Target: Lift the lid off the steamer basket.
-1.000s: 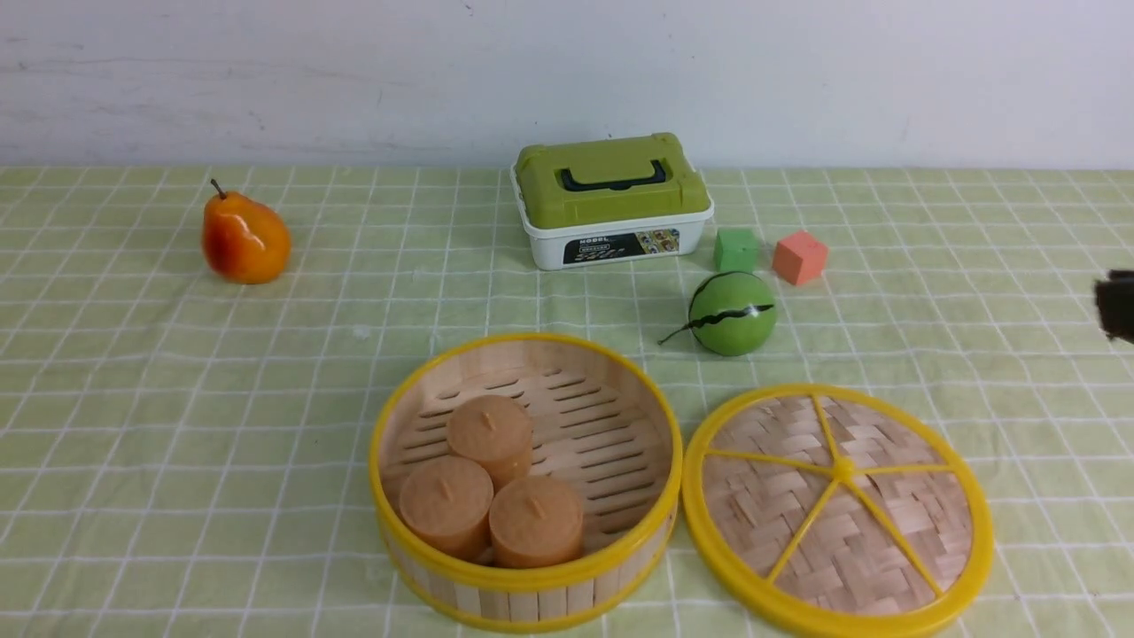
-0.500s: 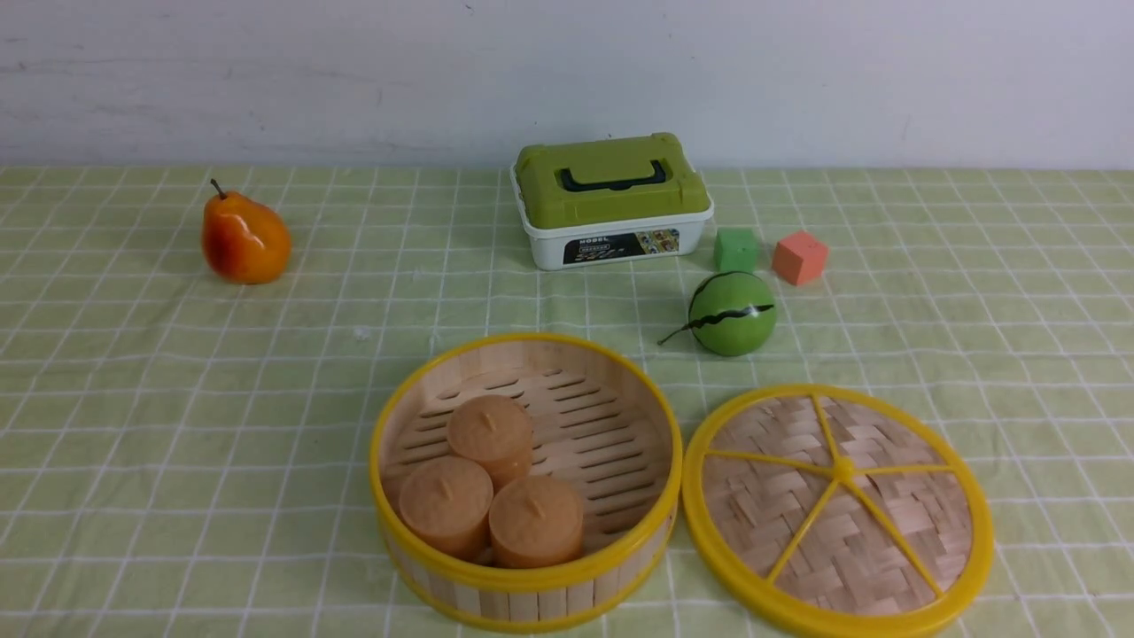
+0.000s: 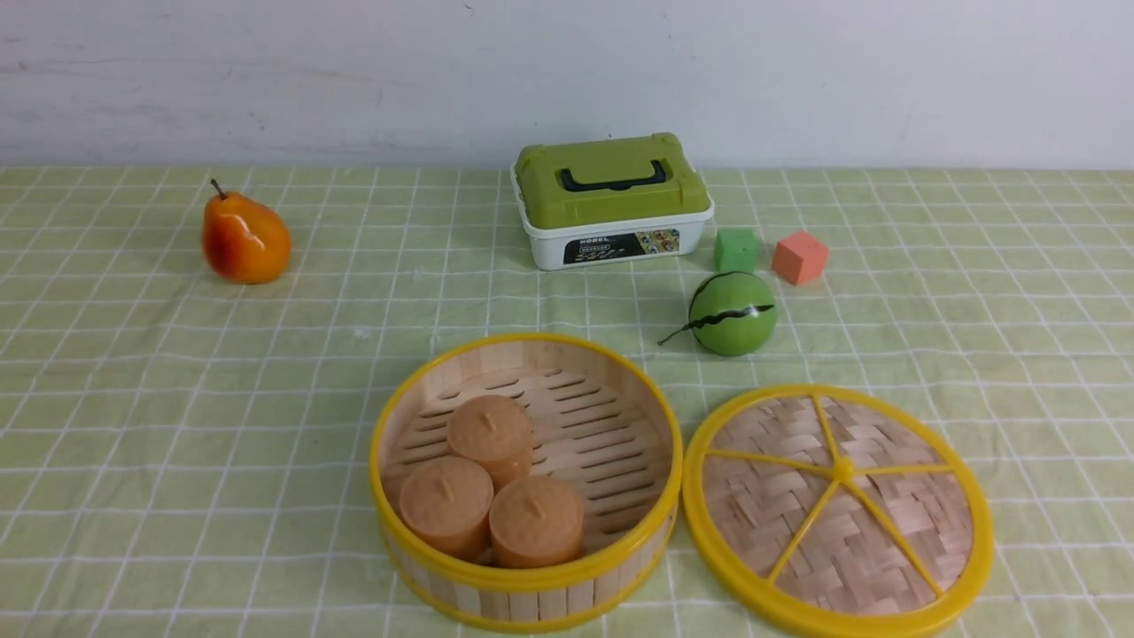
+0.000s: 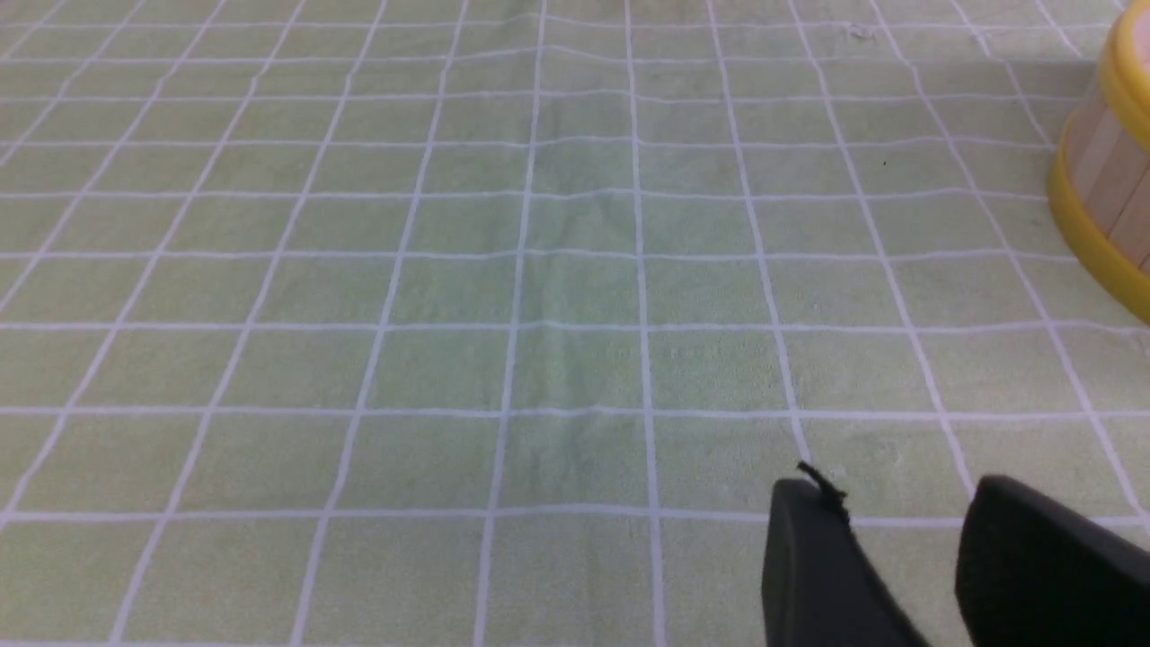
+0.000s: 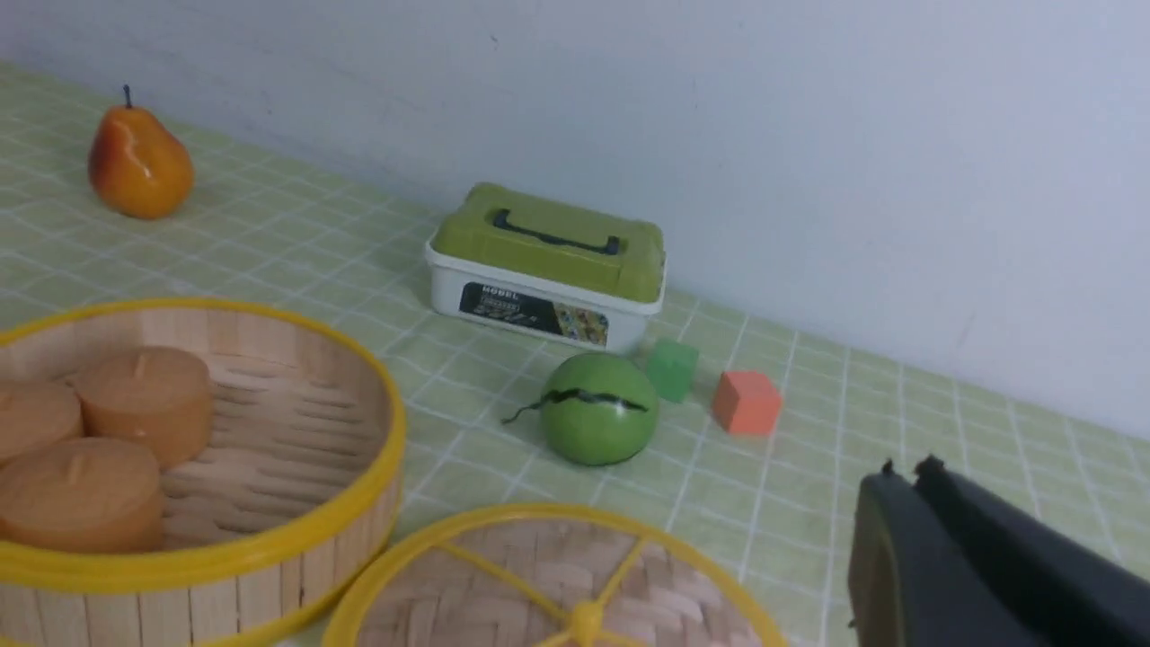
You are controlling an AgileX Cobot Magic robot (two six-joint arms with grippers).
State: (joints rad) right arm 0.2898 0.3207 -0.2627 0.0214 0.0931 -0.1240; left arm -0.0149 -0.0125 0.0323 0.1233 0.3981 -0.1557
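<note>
The round woven bamboo lid (image 3: 753,505), with its yellow rim, 5 yellow spokes and small centre knob, lies flat on the green checked worktop (image 3: 177,425). It is off the bamboo steamer basket (image 3: 532,580), just beside its right side. The basket is uncovered, with 3 brown bun-shaped pieces (image 3: 537,521) inside. The task looks complete, so any coming move is probably only to rest.

The right pincer (image 5: 907,476) is closed and grips nothing. In its wrist camera the lid lies ahead of it and off to one side, apart from the fingers. Being a disc, the lid has no long axis; its knob would be the mark to aim for. The right arm seems the nearer of the 2, as the lid is on the robot's right. The left pincer (image 4: 885,485) has its 2 fingertips apart with nothing between them.

Neither arm shows in the front view. That view cuts off the lid's nearest edge; the right wrist view loses more of it, and part of the basket. The left wrist view catches only a sliver of the basket.
</note>
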